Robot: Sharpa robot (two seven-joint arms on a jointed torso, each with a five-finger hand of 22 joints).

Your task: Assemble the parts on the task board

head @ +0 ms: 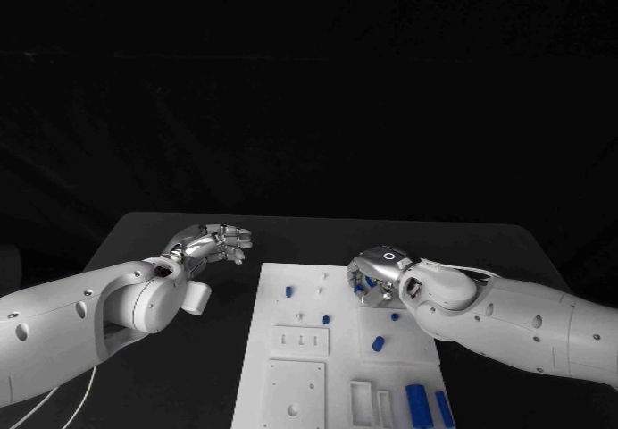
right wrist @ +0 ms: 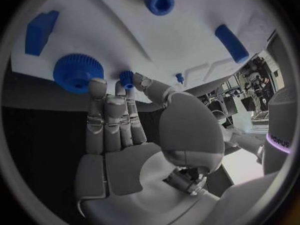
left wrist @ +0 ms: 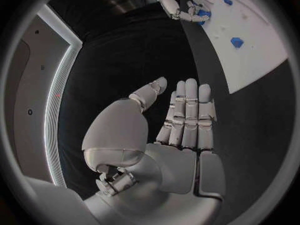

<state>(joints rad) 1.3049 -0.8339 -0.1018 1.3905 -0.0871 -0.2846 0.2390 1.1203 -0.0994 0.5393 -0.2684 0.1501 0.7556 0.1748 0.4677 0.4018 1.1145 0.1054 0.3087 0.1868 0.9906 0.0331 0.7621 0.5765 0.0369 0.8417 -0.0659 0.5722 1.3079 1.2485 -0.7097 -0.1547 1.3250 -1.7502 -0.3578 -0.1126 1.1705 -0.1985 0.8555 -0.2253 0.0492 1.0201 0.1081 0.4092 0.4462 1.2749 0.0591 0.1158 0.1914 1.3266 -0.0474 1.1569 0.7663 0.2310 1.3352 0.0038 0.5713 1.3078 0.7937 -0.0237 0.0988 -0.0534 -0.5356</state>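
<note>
The white task board (head: 338, 357) lies in the middle of the black table. My right hand (head: 376, 279) hovers over its far right corner. In the right wrist view, the thumb and a fingertip of my right hand (right wrist: 125, 130) pinch a small blue gear (right wrist: 127, 78), right beside a large blue gear (right wrist: 77, 72) on the board. My left hand (head: 214, 243) hangs over the table left of the board. Its fingers (left wrist: 187, 115) are straight and apart from the thumb, holding nothing.
More blue parts sit on the board: a hex piece (right wrist: 160, 2), a block (right wrist: 39, 32), a long bar (right wrist: 231, 36), small pegs (head: 290, 290) (head: 326, 318) (head: 379, 343) and two tall pieces (head: 417, 399) near the front right. Bare black table (head: 168, 375) flanks the board.
</note>
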